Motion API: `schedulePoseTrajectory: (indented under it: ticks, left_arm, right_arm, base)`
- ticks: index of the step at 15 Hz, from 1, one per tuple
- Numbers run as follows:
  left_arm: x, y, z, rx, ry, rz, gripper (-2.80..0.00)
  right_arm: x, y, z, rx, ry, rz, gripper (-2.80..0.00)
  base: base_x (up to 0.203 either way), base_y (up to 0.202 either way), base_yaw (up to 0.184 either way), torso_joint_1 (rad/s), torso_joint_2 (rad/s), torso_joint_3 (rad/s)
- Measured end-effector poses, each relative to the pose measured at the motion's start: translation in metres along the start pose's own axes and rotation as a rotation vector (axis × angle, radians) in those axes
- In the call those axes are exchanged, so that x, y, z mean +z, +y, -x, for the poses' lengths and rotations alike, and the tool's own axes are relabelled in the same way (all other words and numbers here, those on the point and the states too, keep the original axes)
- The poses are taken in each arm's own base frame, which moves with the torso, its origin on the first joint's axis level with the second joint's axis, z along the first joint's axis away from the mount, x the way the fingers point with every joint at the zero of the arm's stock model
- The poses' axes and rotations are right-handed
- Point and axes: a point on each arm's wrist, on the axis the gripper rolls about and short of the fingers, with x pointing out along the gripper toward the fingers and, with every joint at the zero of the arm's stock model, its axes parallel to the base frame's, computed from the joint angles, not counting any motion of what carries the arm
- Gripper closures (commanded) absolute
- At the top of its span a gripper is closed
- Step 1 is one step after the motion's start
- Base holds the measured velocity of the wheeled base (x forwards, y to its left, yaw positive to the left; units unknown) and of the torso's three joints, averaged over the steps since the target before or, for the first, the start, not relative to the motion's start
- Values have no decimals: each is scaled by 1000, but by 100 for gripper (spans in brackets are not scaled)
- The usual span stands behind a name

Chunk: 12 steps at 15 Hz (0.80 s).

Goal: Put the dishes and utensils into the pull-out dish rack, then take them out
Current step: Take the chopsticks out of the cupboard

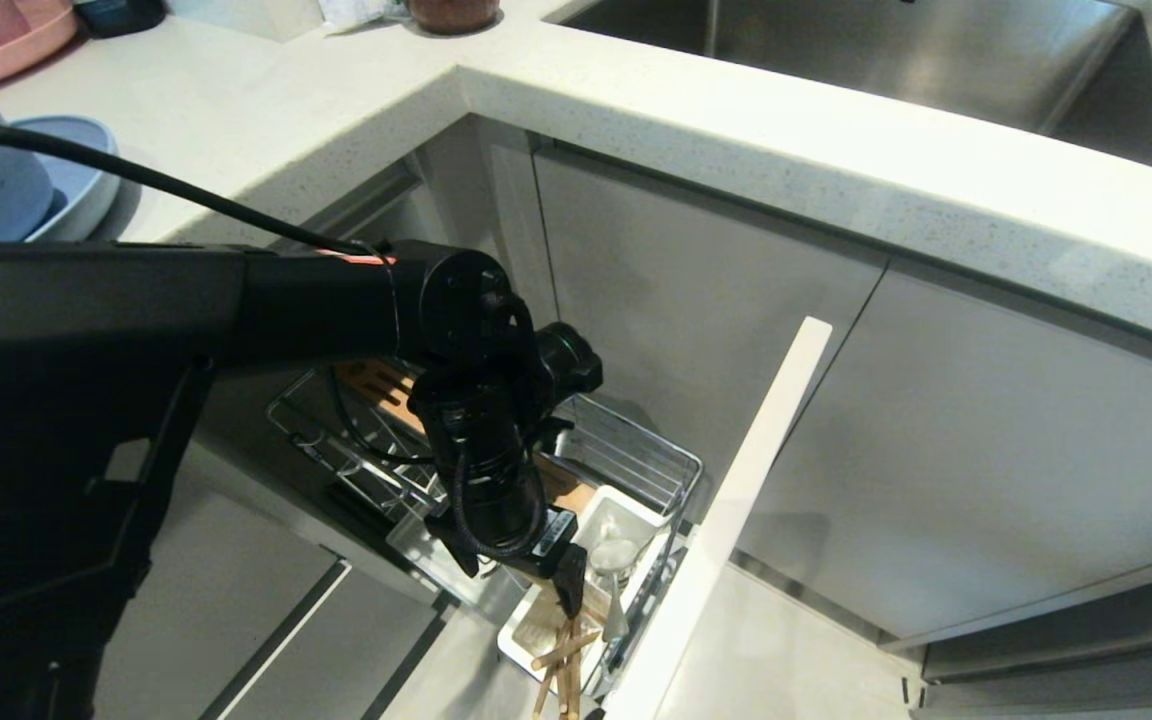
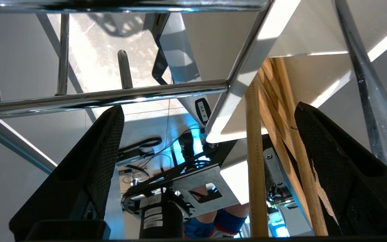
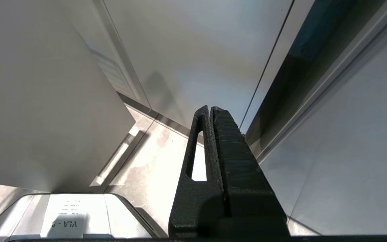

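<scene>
Chopsticks (image 1: pixel 561 660) of long light wood stood low and centre in the head frame, in the white plastic utensil cup (image 1: pixel 626 520) of the narrow chrome wire pull-out dish rack (image 1: pixel 636 465). Above them hung the left pincer (image 1: pixel 521 565), spread wide; in its wrist frame its black fingers (image 2: pixel 102 158) flanked the chopsticks (image 2: pixel 257 174) without touching. At upper left, a light-blue matte plate (image 1: pixel 76 170) lay on the white table (image 1: pixel 336 90). The right pincer (image 3: pixel 212 111) was pressed together near grey cabinet fronts (image 3: pixel 197 50).

White countertop (image 1: pixel 356 110), steel sink (image 1: pixel 876 60), grey cabinets (image 1: pixel 986 450)
</scene>
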Motion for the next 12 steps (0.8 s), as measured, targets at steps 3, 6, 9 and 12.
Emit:
schedulePoseTrajectory:
  ticks: [3,6,9,12]
  left_arm:
    - [-1,-1,2,-3,-8,3,-280]
    - [-7,-1,13,-5,-29,14,-280]
    - [-19,0,30,-6,-38,12,-280]
    - [-23,0,36,-10,-45,1,-280]
  right_arm:
    - [0,0,0,0,0,0,0]
    - [0,0,0,0,0,0,0]
    - [0,0,0,0,0,0,0]
    - [0,0,0,0,0,0,0]
  base:
    - [0,0,0,0,0,0]
    - [0,0,0,0,0,0]
    - [0,0,0,0,0,0]
    - [0,0,0,0,0,0]
